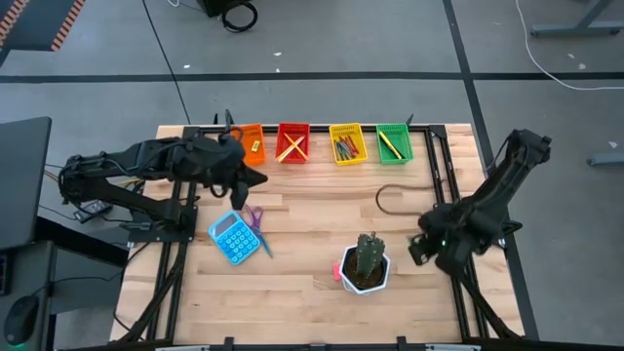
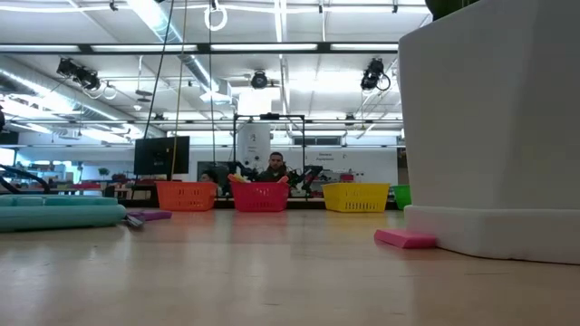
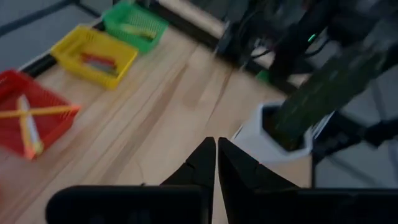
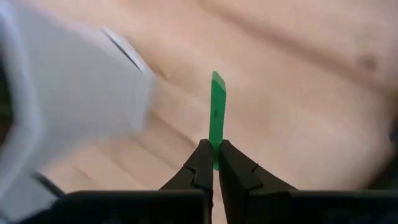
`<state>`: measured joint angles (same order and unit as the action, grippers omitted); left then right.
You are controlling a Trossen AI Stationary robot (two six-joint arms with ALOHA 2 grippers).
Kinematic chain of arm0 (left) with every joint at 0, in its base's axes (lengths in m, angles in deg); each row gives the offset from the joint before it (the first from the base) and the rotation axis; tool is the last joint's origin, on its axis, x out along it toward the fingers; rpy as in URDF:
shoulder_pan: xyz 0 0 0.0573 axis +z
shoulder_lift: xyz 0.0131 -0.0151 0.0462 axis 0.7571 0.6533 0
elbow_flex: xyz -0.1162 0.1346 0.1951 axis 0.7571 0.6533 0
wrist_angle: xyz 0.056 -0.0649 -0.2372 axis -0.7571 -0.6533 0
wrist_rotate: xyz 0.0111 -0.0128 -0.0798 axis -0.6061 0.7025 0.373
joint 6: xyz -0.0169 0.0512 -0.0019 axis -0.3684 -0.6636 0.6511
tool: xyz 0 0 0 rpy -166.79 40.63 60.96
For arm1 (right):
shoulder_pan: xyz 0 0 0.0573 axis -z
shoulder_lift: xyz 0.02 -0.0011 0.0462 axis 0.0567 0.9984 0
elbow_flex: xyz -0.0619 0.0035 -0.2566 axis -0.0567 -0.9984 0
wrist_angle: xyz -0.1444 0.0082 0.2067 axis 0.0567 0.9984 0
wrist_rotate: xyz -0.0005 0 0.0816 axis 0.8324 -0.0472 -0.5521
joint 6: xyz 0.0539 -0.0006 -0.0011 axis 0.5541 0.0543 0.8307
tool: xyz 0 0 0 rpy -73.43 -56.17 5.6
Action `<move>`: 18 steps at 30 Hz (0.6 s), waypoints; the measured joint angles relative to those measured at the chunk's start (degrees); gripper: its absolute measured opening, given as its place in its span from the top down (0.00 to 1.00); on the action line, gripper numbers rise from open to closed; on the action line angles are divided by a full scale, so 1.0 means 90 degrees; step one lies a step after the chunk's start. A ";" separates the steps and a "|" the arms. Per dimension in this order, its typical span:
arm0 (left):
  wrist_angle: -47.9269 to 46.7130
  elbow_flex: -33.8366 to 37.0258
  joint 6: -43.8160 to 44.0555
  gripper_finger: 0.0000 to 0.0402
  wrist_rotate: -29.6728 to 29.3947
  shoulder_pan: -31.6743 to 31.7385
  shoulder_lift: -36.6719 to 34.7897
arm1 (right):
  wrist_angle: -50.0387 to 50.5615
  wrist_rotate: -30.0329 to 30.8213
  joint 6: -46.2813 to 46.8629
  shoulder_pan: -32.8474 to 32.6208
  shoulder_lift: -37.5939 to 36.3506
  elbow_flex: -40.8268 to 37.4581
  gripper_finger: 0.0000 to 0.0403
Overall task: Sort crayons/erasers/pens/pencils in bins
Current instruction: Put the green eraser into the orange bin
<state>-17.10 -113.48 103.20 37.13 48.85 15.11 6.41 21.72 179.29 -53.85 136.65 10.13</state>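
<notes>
The right gripper (image 4: 214,163) has its jaws pinched on a thin green piece (image 4: 217,115), most likely a green eraser seen edge-on, though its kind cannot be told for sure. The piece stands out straight ahead of the jaws, its long axis in line with the fingers and its free end pointing away from the wrist, over bare desk (image 4: 298,87) just beside the white cactus pot (image 4: 68,106). In the high view this gripper (image 1: 426,246) sits at about 4 o'clock on the desk, near the pot (image 1: 365,269), while the bins lie along the 12 o'clock edge: orange bin (image 1: 251,143), red bin (image 1: 292,142), yellow bin (image 1: 346,143) and green bin (image 1: 393,141). So the carry runs from 4 o'clock towards 12, and the green bin is the nearest to this arm. The left gripper (image 3: 216,163) has its jaws close together on nothing, and hangs at about 10 o'clock, by the orange bin. A pink eraser (image 2: 405,238) lies flat against the pot's foot, nearer the right arm.
</notes>
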 joint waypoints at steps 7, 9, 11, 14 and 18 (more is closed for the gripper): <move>0.0753 -0.0013 0.0541 0.92 0.0001 0.0520 0.0146 | 0.0024 0.1709 -0.1200 0.1023 -0.1101 0.0010 0.96; 0.0683 0.0001 0.0540 0.87 0.0173 0.0778 0.0174 | -0.0094 0.2044 -0.1618 0.1404 -0.1247 0.0010 0.96; 0.0718 0.0000 0.0544 0.81 0.0465 0.1093 0.0261 | -0.0378 0.2239 -0.2130 0.1825 -0.1338 0.0010 0.96; 0.0697 0.0007 0.0519 0.69 0.1149 0.1710 0.0419 | -0.1062 0.2325 -0.3191 0.2496 -0.1325 0.0010 0.96; 0.0888 0.0006 0.0336 0.55 0.2734 0.2602 0.0923 | -0.2505 0.2301 -0.4526 0.3456 -0.1201 0.0010 0.96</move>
<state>-9.11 -113.42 106.22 61.74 72.27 23.42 -16.13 42.43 138.56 -22.74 125.84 10.22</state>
